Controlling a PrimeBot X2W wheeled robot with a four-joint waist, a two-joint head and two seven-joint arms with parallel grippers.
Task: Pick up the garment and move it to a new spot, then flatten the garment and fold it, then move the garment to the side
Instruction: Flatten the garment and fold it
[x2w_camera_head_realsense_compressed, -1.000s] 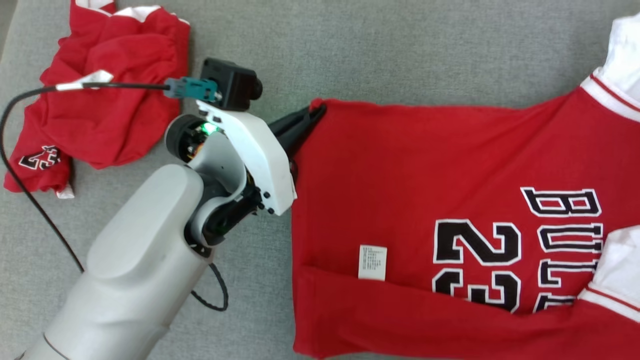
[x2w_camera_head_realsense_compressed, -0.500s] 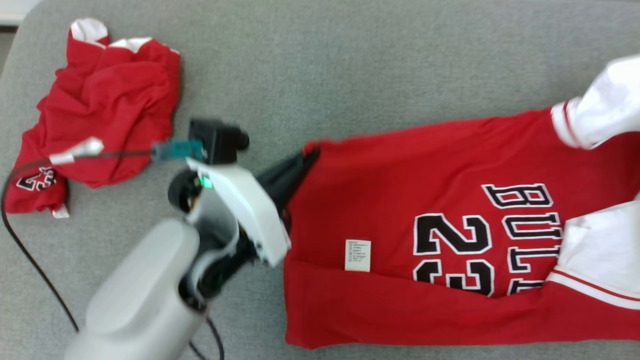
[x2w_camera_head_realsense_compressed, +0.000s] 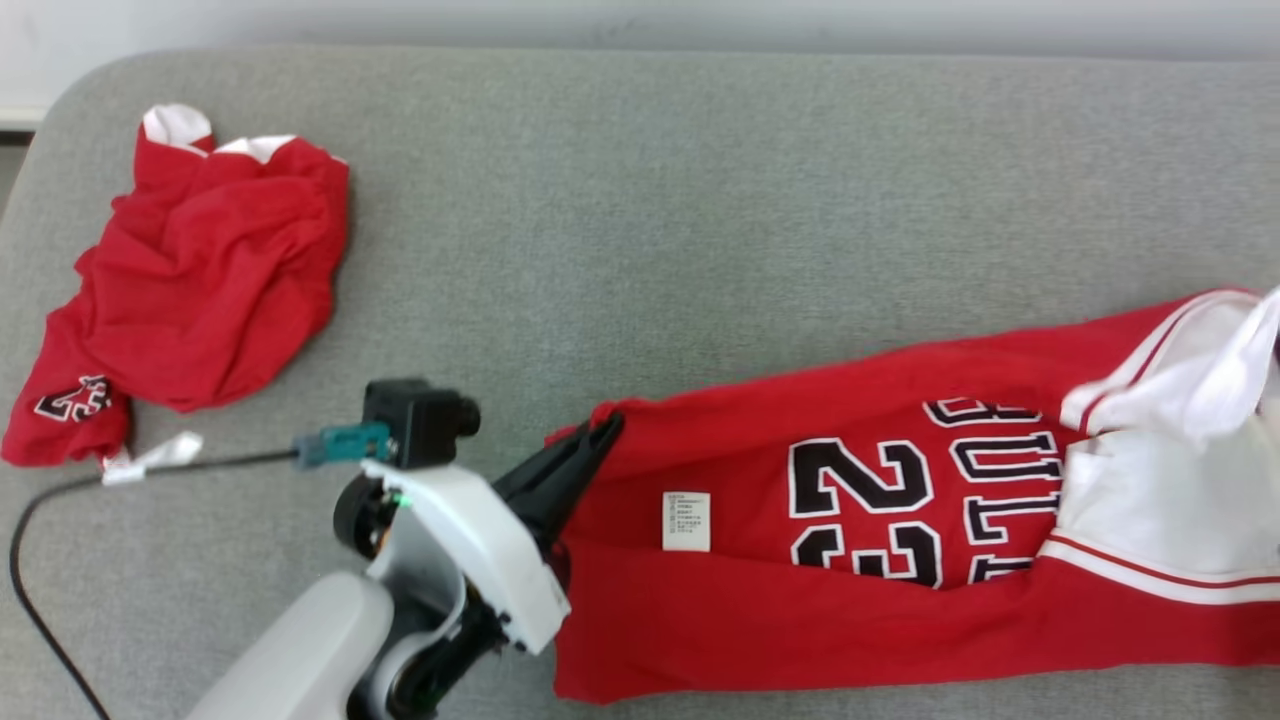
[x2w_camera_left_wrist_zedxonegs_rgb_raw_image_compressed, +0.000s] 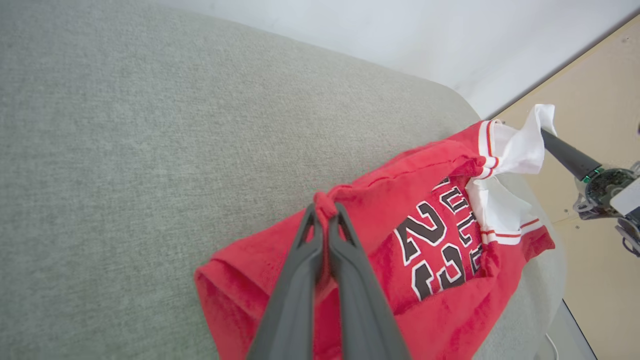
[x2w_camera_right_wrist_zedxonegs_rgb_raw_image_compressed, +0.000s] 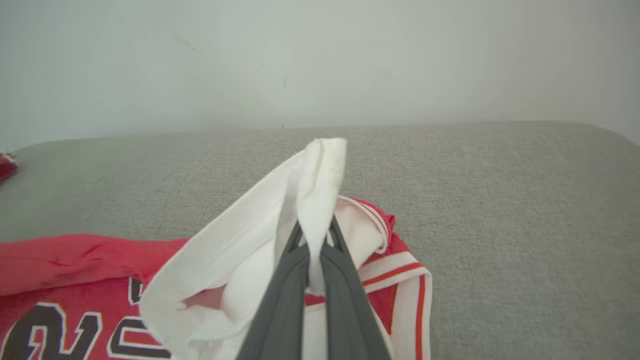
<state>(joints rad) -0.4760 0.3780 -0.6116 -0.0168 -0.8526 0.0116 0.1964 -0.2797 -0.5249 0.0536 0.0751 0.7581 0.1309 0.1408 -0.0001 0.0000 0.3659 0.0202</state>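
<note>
Okay, you're in the fold step, by my read. The red Bulls 23 jersey (x2w_camera_head_realsense_compressed: 760, 610) lies lengthwise along the near side of the grey cushion (x2w_camera_head_realsense_compressed: 640, 200), front up. Its near long edge is already turned over onto the numbers, and the care label (x2w_camera_head_realsense_compressed: 686, 520) shows at that crease.

Your left hand (x2w_camera_head_realsense_compressed: 603, 428) is clamped on the far hem corner, with red cloth bunched between the fingers in the left wrist view. Your right hand (x2w_camera_right_wrist_zedxonegs_rgb_raw_image_compressed: 314, 227) is clamped on the white sleeve (x2w_camera_right_wrist_zedxonegs_rgb_raw_image_compressed: 320, 170) at the shoulder end, pulling that cloth up off the cushion into a peak. So both far corners are held, with the far edge stretched between them. A second red garment (x2w_camera_head_realsense_compressed: 210, 270) sits crumpled at the far left of the cushion, well apart and not in play.

Next move, as I judge it: carry both hands toward the near edge together, at the same height and pace, with the cloth taut between them. Lay the far edge over the near fold, line it up, then let go. Watch the right pinch, since it has a small bite on thin white cloth and could slip. The white end looks rumpled, so it probably needs smoothing. The move to the side is not yet done.
</note>
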